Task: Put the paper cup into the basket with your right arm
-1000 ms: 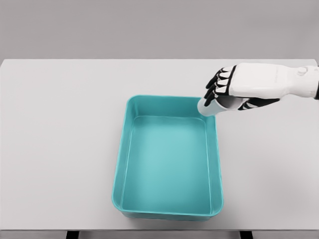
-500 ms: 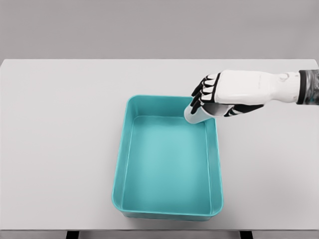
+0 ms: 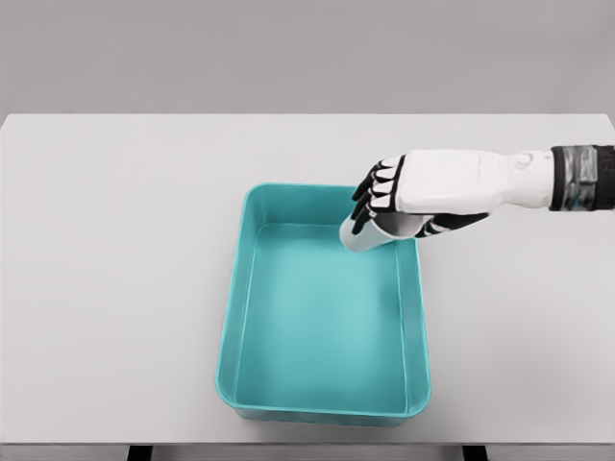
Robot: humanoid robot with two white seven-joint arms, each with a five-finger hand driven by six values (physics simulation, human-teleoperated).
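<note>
One teal basket [image 3: 325,307] sits on a white table [image 3: 115,250], and one white paper cup [image 3: 370,233] is held by the right hand [image 3: 423,192]. No other hand shows. Since half a second ago, hand and cup have moved left, from over the basket's far right corner to further over its far end. The arm reaches in level from the right, palm down, dark fingers [image 3: 373,197] curled around the cup, which tilts with its lower end pointing left into the basket.
</note>
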